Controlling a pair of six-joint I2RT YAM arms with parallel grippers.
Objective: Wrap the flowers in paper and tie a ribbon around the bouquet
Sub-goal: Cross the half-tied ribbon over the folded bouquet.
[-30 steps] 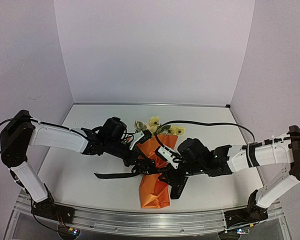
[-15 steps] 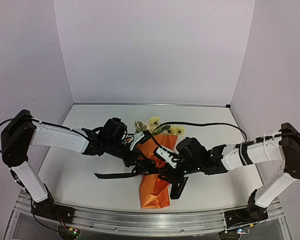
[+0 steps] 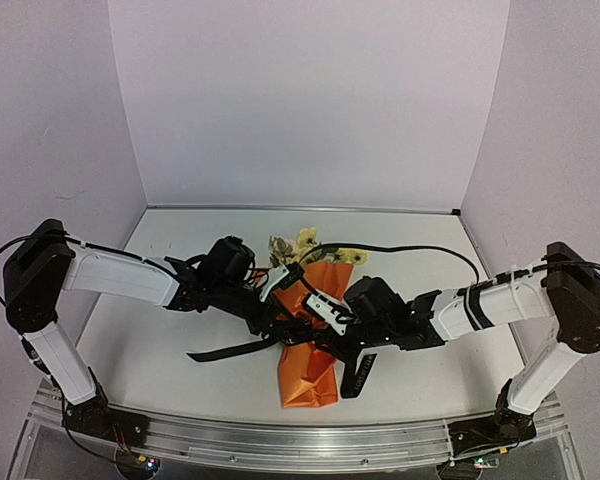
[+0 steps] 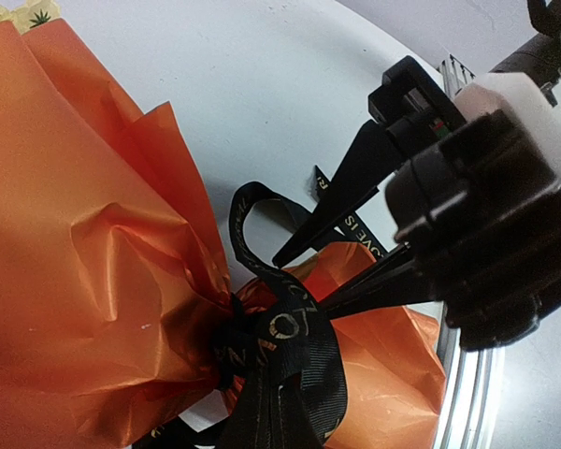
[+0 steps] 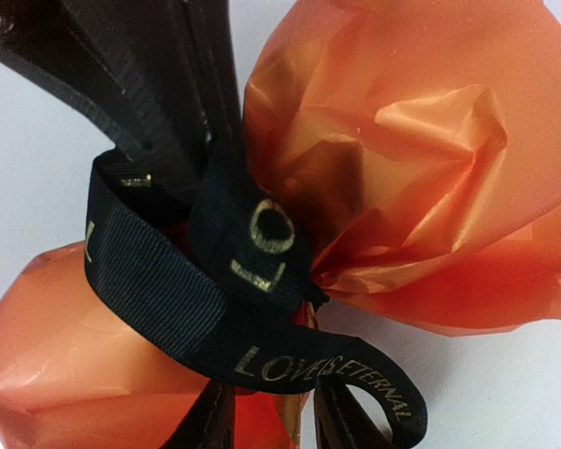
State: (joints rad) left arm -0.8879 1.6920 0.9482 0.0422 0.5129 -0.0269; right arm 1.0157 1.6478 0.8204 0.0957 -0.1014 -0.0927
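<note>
Left pincer (image 3: 277, 318) clamped on ribbon (image 5: 252, 281) | right pincer (image 4: 304, 281) half-closed astride it (grip unclear) | bouquet (image 3: 310, 375) lies on table (image 3: 130, 340)

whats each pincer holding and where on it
Left pincer pinches the ribbon close to where it cinches the bouquet. Right pincer holds nothing clearly; its jaws stand apart around the ribbon.

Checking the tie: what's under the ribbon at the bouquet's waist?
Bunched orange paper shows directly under the ribbon, pinched tight. Any stems inside are covered by the paper; only the flowers show at the wide end.
</note>
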